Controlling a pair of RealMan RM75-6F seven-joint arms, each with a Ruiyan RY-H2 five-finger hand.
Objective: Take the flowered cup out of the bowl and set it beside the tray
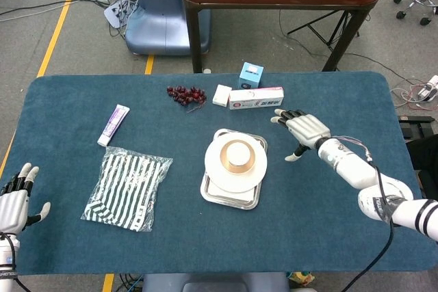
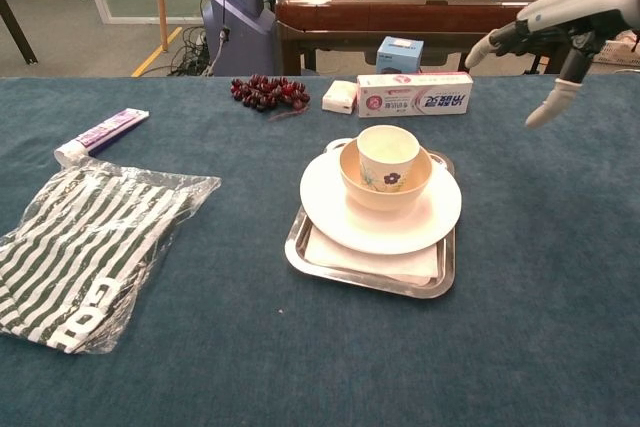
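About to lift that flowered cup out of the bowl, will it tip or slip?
The flowered cup looks glazed, so probably slippery and breakable. It stands upright, loosely nested in the bowl, so it likely lifts free, though a sideways nudge could tilt it.
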